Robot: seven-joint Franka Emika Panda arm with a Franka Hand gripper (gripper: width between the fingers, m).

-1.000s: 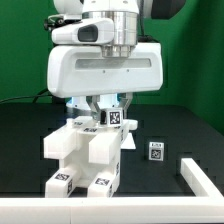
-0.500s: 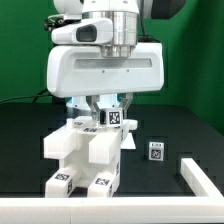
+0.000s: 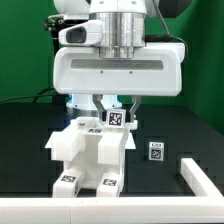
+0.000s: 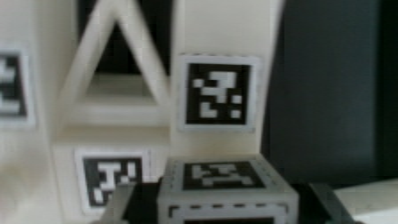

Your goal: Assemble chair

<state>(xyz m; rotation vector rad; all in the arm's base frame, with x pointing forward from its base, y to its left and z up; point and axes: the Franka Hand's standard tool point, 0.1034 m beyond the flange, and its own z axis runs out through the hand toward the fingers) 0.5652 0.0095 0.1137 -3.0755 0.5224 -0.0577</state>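
The chair (image 3: 92,150) stands in the middle of the black table as a chunky white assembly with tag markers on its lower blocks. My gripper (image 3: 118,108) comes down onto its top from above, shut on a small tagged white block (image 3: 117,118) of the chair. In the wrist view that block (image 4: 217,185) sits between my dark fingers (image 4: 128,205), which press on both of its sides. Beyond it, the chair's white panels carry a large tag (image 4: 219,95). The arm's wide white housing is above the chair in the exterior view.
A small loose white piece with a tag (image 3: 155,151) lies on the table at the exterior view's right of the chair. The white L-shaped border rail (image 3: 200,180) runs along the table's front and right corner. A green wall stands behind.
The arm and the chair in its grip have shifted a little toward the exterior view's right. The grip on the block has not changed.
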